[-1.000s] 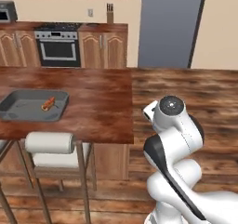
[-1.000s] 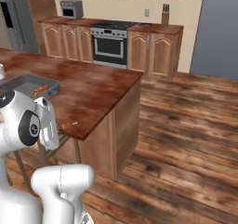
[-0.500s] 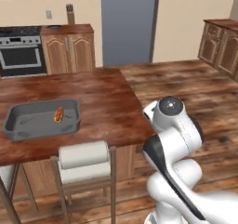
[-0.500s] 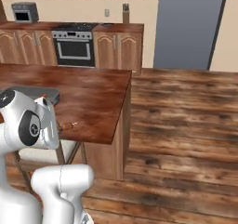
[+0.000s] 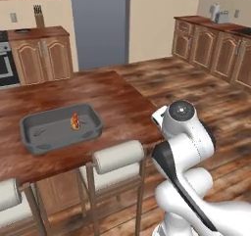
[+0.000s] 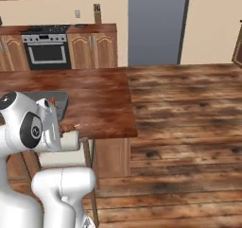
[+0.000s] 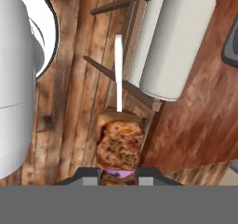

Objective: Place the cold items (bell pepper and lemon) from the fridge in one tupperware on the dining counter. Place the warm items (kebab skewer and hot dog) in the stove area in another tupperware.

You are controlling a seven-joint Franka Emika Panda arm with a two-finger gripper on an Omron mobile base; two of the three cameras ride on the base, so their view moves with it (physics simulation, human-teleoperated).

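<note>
In the hand view my gripper (image 7: 118,175) is shut on the kebab skewer (image 7: 118,144), a chunk of browned meat whose white stick (image 7: 118,74) points away from the hand. It hangs over the wood floor beside the dining counter (image 7: 204,116). A grey tupperware (image 5: 59,127) sits on the dining counter (image 5: 122,95) with the hot dog (image 5: 75,121) lying in it. From the right base view the same tupperware (image 6: 60,99) shows just behind my arm. The bell pepper and lemon are out of view.
Padded stools (image 5: 117,156) stand along the counter's near side, and one (image 7: 176,42) is close to the skewer. A tall grey door (image 5: 100,24) stands in the far wall, with the stove (image 6: 47,52) and wooden cabinets (image 5: 211,44) around the room.
The base has swung round, so the far background has slid left: the stove has gone to the edge and the grey door has come to the middle. The kebab skewer stays in my grip.
</note>
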